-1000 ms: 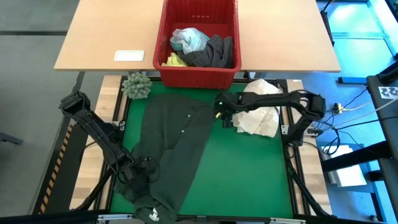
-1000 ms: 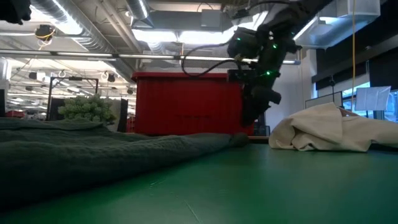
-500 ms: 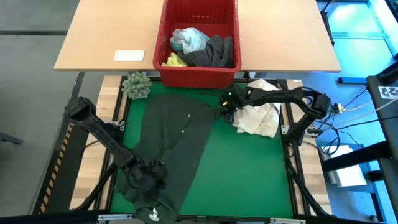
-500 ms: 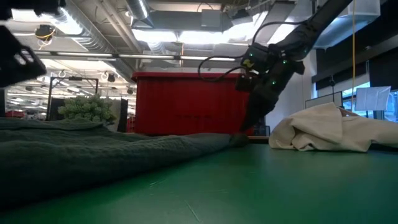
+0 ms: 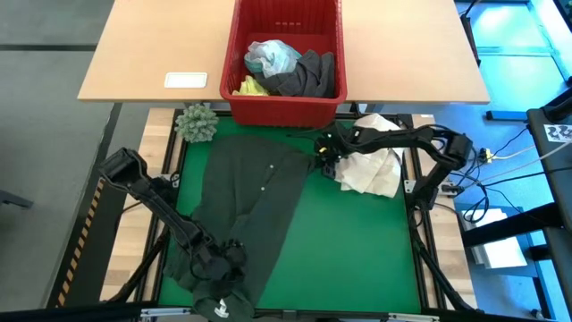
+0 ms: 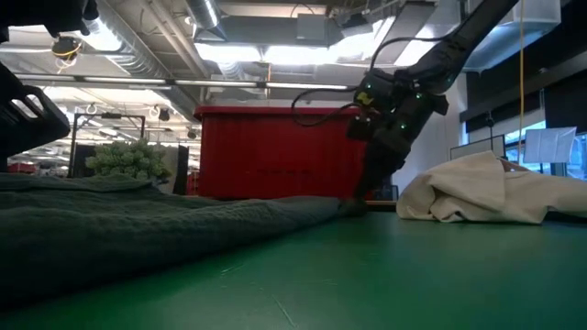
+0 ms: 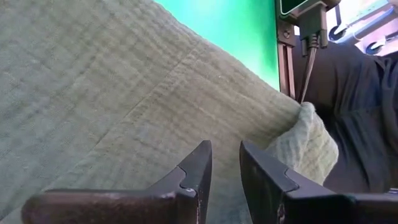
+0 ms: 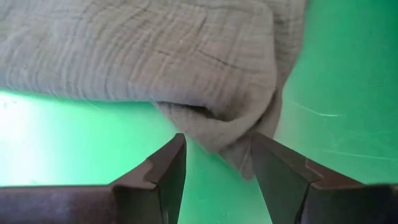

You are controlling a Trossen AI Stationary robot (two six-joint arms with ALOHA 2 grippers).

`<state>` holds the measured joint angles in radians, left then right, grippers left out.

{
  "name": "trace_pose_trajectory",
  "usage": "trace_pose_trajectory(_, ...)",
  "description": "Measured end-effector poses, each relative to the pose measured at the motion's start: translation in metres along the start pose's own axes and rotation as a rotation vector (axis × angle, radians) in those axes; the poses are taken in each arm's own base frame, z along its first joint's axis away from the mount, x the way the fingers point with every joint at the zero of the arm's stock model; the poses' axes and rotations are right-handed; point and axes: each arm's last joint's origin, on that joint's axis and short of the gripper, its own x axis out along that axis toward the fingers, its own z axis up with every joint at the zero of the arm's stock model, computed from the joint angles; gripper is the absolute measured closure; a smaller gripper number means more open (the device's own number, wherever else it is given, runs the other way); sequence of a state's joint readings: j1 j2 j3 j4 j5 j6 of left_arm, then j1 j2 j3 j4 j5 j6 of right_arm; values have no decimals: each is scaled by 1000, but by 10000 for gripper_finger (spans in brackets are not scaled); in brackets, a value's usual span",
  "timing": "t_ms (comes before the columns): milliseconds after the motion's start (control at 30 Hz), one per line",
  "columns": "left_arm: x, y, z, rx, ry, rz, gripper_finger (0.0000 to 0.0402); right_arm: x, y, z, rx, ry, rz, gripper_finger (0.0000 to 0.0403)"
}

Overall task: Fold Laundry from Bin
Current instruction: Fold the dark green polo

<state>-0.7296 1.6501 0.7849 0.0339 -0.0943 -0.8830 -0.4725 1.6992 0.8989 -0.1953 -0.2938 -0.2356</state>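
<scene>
Over the last second I had brought the right claw (image 5: 328, 154) slightly down at the far right corner of the dark green shirt (image 5: 250, 210). Meanwhile the left claw (image 5: 221, 271) had slid along the shirt toward the counter's near edge, close to the near left corner. I read that as both arms taking up opposite ends of the garment, ready for the spread or the first fold; no fold was made yet.

The shirt lay flat on the left half of the counter, running from the far edge, just in front of the red bin (image 5: 286, 109), down to the near edge. In the right wrist view the claw's fingers (image 8: 163, 167) stood spread, with the bunched shirt corner (image 8: 233, 134) lying just ahead of them and partly between them, not yet pinched. In the low view that claw reached down right at the cloth's end, touching or nearly so.

The left claw's fingers (image 7: 198, 163) stood close together with a narrow gap, resting over the shirt's hem (image 7: 186, 106); whether any cloth was caught in that gap I could not tell.

The rest of the laundry, turquoise (image 5: 271, 56), grey (image 5: 304, 76) and yellow (image 5: 248, 87), sat in the bin. The cream-white bundle (image 5: 374, 165) lay just beside the right claw, and a green spiky ball (image 5: 196, 121) sat at the counter's far left corner.
</scene>
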Motion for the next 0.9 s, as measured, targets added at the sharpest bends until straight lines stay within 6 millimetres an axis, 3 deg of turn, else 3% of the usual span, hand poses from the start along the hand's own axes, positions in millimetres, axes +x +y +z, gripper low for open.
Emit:
trace_pose_trajectory(233,0,-2,-1,5,0,-7,324,15,-1,-5,7,10,70,224)
trace_pose_trajectory(667,0,-2,-1,3,-1,-5,324,0,-25,-9,96,-3,23,224)
trace_pose_trajectory(900,0,-1,-1,7,-18,10,324,0,-24,-8,156,-43,126,224)
